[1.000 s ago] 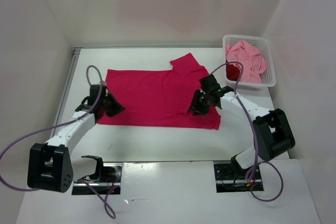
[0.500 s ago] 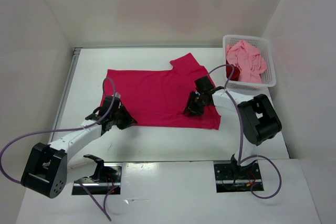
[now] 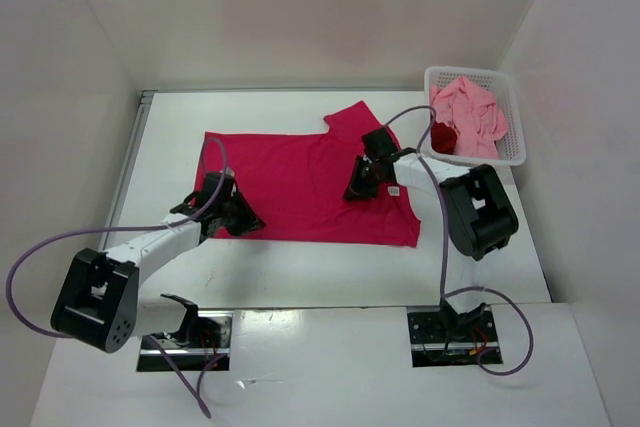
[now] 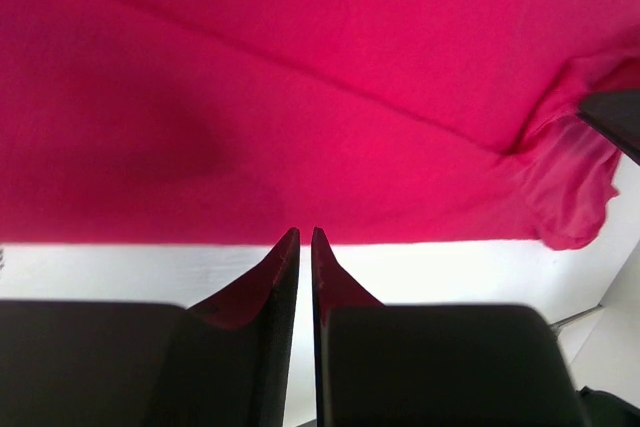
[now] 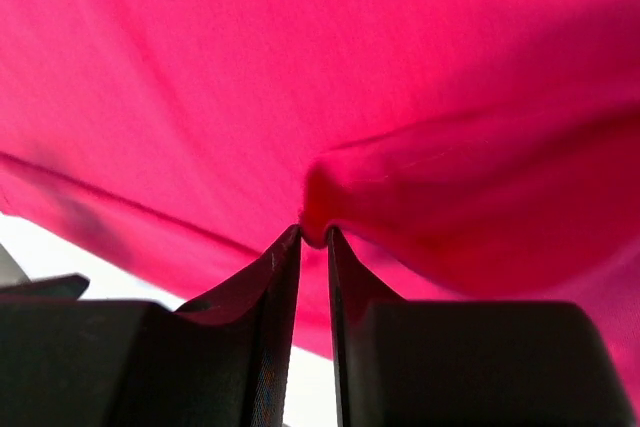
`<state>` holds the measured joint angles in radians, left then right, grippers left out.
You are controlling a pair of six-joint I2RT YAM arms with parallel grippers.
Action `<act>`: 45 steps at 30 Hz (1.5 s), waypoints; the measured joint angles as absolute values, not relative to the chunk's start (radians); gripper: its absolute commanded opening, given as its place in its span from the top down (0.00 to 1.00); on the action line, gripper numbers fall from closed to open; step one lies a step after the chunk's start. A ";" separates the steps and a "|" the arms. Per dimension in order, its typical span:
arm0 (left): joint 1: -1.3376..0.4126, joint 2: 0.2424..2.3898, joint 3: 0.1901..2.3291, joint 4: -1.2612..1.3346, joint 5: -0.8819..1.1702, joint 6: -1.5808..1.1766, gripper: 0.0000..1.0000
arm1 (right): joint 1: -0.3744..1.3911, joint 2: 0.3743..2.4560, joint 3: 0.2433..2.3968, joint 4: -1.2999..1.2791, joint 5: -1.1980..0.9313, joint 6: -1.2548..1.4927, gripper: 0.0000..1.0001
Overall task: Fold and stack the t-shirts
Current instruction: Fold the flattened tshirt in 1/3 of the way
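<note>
The bright magenta-red t-shirt [image 3: 290, 177] lies spread flat on the white table. My left gripper [image 3: 245, 222] sits low at the shirt's near left hem. In the left wrist view its jaws [image 4: 305, 234] stand almost together, tips at the hem of the cloth [image 4: 300, 97], with only white table showing in the slit. My right gripper [image 3: 355, 190] is on the shirt's right half. Seen from the right wrist, its tips [image 5: 314, 232] are shut on a small raised pucker of the magenta cloth [image 5: 300, 67]. The salmon pink t-shirt [image 3: 470, 112] and the dark crimson one [image 3: 443, 137] lie crumpled in the basket.
A white mesh basket [image 3: 480, 161] stands at the back right corner of the table, close to the right arm's elbow. White walls enclose the table on the left, back and right. One sleeve [image 3: 350, 119] of the magenta shirt points toward the back.
My left gripper slid right and nearer, from the shirt's left edge to its near hem. The right gripper moved farther onto the shirt, opened, then closed on a pinch of cloth.
</note>
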<state>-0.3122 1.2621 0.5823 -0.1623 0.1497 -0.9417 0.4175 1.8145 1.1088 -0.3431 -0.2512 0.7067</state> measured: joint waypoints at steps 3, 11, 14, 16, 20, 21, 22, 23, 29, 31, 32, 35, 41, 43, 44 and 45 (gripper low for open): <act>-0.312 1.287 0.619 -0.154 0.148 -0.941 0.85 | 0.418 1.897 1.206 -0.351 -0.252 0.699 0.78; -0.310 1.325 0.685 -0.154 0.129 -0.936 0.85 | 0.421 2.009 1.385 -0.363 -0.276 0.688 0.58; -0.302 1.332 0.699 -0.156 0.126 -0.920 0.85 | 0.422 1.974 1.371 -0.366 -0.277 0.683 0.55; -0.299 1.343 0.715 -0.162 0.124 -0.910 0.85 | 0.422 1.914 1.314 -0.359 -0.278 0.679 0.69; -0.303 1.414 0.795 -0.197 0.089 -0.854 0.91 | 0.443 1.758 1.156 -0.361 -0.290 0.693 1.00; -0.307 1.433 0.821 -0.208 0.076 -0.837 0.92 | 0.459 1.737 1.130 -0.362 -0.293 0.700 1.00; -0.312 1.460 0.860 -0.223 0.060 -0.812 0.93 | 0.487 1.727 1.110 -0.358 -0.292 0.709 1.00; -0.315 1.475 0.882 -0.226 0.052 -0.803 0.93 | 0.510 1.726 1.102 -0.357 -0.293 0.711 1.00; -0.191 1.578 1.021 -0.223 0.056 -0.739 0.93 | 0.711 1.792 1.132 -0.360 -0.302 0.731 1.00; -0.097 1.634 1.063 -0.208 0.074 -0.737 0.93 | 0.730 1.827 1.184 -0.360 -0.302 0.733 1.00; -0.051 1.664 1.083 -0.198 0.083 -0.738 0.92 | 0.739 1.846 1.211 -0.358 -0.302 0.733 1.00; 0.040 1.720 1.105 -0.182 0.088 -0.741 0.92 | 0.759 1.898 1.283 -0.340 -0.300 0.743 1.00; 0.086 1.739 1.108 -0.175 0.102 -0.741 0.90 | 0.829 2.040 1.389 -0.319 -0.292 0.770 1.00; 0.098 1.738 1.108 -0.173 0.109 -0.741 0.90 | 0.846 2.100 1.445 -0.319 -0.286 0.772 1.00; 0.105 1.738 1.108 -0.172 0.109 -0.741 0.90 | 0.855 2.125 1.475 -0.329 -0.285 0.771 1.00; 0.113 1.736 1.108 -0.172 0.109 -0.739 0.89 | 0.862 2.144 1.500 -0.332 -0.282 0.769 1.00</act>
<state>0.1135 1.7363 1.1080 -0.1722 0.1093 -0.7395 0.8616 2.1445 1.5002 -0.3317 -0.2821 0.7692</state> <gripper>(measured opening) 0.101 0.001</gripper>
